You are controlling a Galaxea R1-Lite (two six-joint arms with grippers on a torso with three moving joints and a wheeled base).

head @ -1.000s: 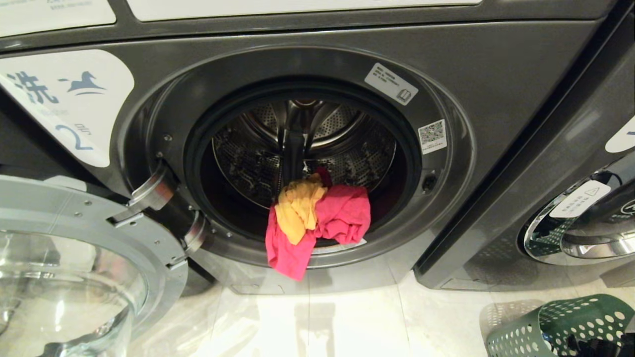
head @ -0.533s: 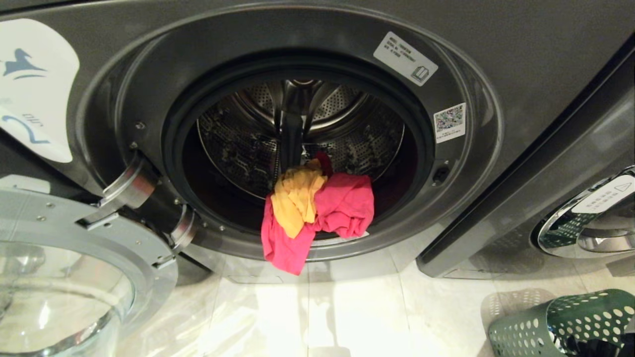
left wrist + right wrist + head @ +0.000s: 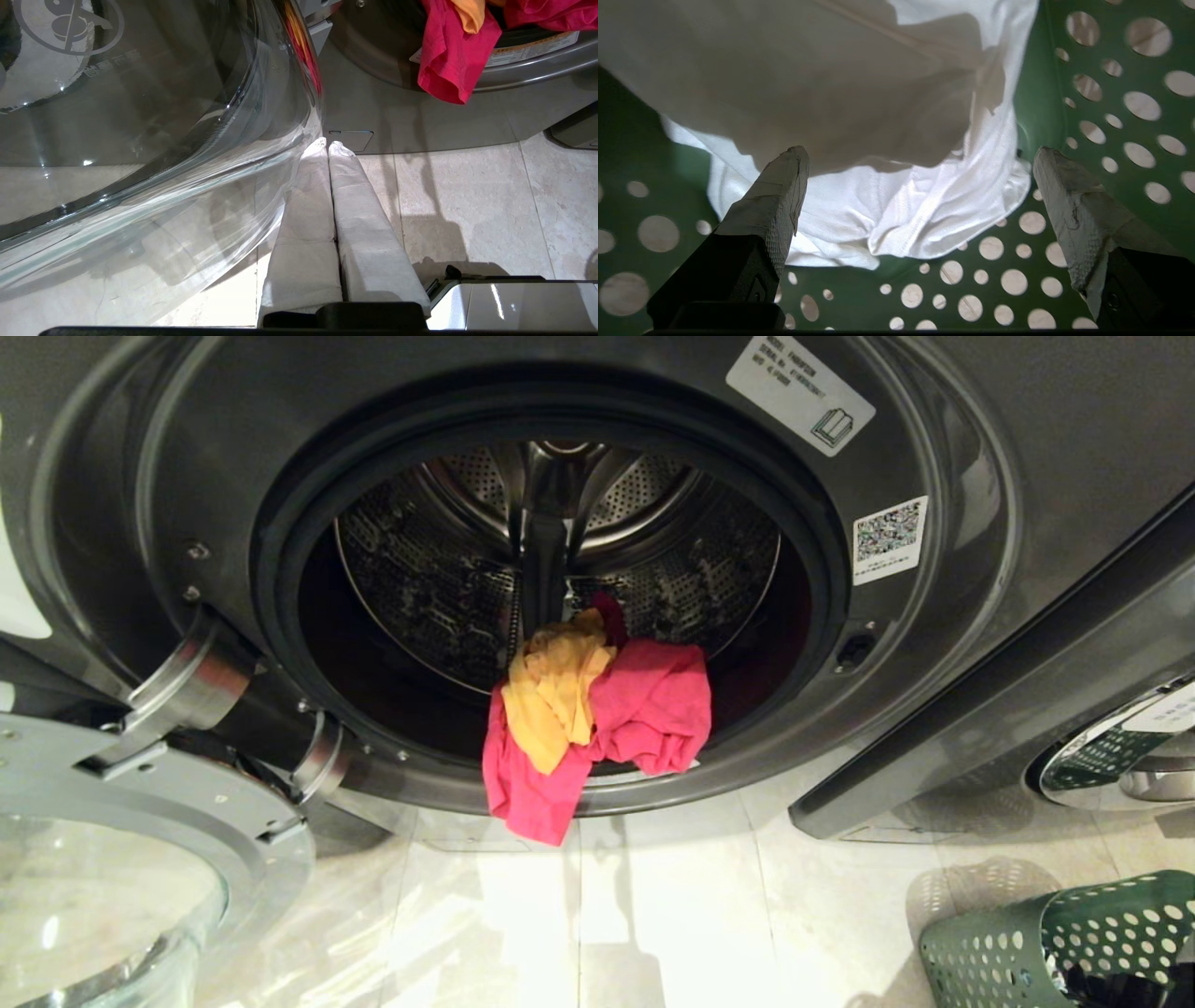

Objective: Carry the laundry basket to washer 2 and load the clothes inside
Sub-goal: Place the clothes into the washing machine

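Washer 2 [image 3: 934, 448] is dark grey and fills the head view, its round door [image 3: 140, 831] swung open to the left. A pink-red garment [image 3: 653, 709] and a yellow-orange one [image 3: 551, 700] hang over the drum's lower lip, the pink hem [image 3: 448, 60] drooping outside. The green holed laundry basket [image 3: 1027, 943] stands on the floor at the lower right. My right gripper [image 3: 920, 154] is inside the basket [image 3: 994, 289], open, its fingers either side of a white garment [image 3: 878, 116] without touching it. My left gripper [image 3: 328, 143] is shut and empty, beside the door's glass bowl [image 3: 140, 140].
A second grey washer [image 3: 1102, 644] stands right of washer 2, its chrome door [image 3: 1120, 756] shut. Pale floor tiles [image 3: 653, 915] run between the washer front and the basket. The open door takes up the lower left.
The whole head view has shifted: the camera has come closer to the drum, and the label with the 2 has slid out at the left. The clothes lie as before.
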